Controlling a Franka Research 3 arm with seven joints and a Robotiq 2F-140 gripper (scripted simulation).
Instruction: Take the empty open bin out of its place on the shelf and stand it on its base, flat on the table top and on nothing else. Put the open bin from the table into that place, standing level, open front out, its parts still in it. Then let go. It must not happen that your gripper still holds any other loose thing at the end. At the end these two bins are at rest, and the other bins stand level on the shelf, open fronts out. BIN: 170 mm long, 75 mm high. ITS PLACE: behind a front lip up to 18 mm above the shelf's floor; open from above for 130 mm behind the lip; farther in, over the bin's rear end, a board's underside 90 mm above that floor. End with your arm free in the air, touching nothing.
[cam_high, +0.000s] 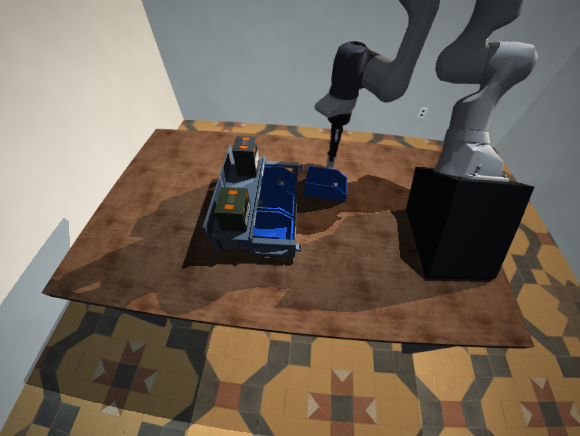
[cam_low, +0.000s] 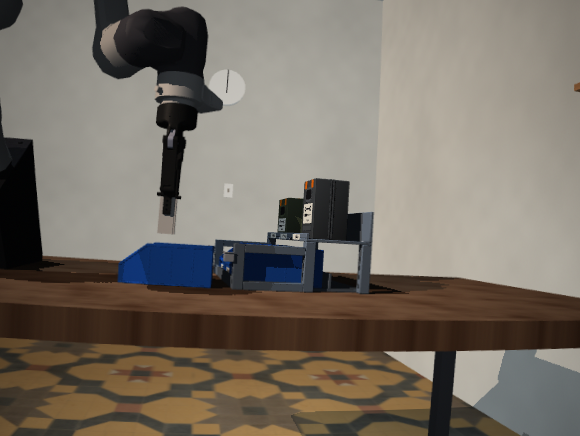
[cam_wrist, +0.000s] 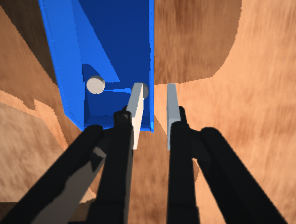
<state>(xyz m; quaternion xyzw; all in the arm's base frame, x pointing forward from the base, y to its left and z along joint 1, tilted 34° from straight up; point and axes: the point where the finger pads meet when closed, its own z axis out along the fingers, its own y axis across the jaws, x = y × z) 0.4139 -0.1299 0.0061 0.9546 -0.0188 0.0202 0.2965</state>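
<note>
The blue bin on the table (cam_high: 320, 190) (cam_low: 175, 265) (cam_wrist: 117, 30) stands on its base in front of the shelf (cam_high: 275, 242) (cam_low: 272, 287), its sloped open front facing the robot's base. A round pale part (cam_wrist: 96, 85) lies in it; another is partly hidden by a finger. My gripper (cam_high: 330, 164) (cam_low: 166, 232) (cam_wrist: 154, 96) is open by a narrow gap, empty, just above the bin's far side wall. In the wrist view that wall's rim lies between the fingertips. Blue bins (cam_high: 272, 220) sit side by side on the shelf; I cannot tell surely which is empty.
A black case (cam_high: 245, 162) (cam_low: 327, 210) and a green case (cam_high: 231, 215) (cam_low: 289, 215) stand on the board over the bins' rear ends. Shelf side rails rise at both ends of the row. The robot's black pedestal (cam_high: 470, 230) stands on the opposite side of the table bin.
</note>
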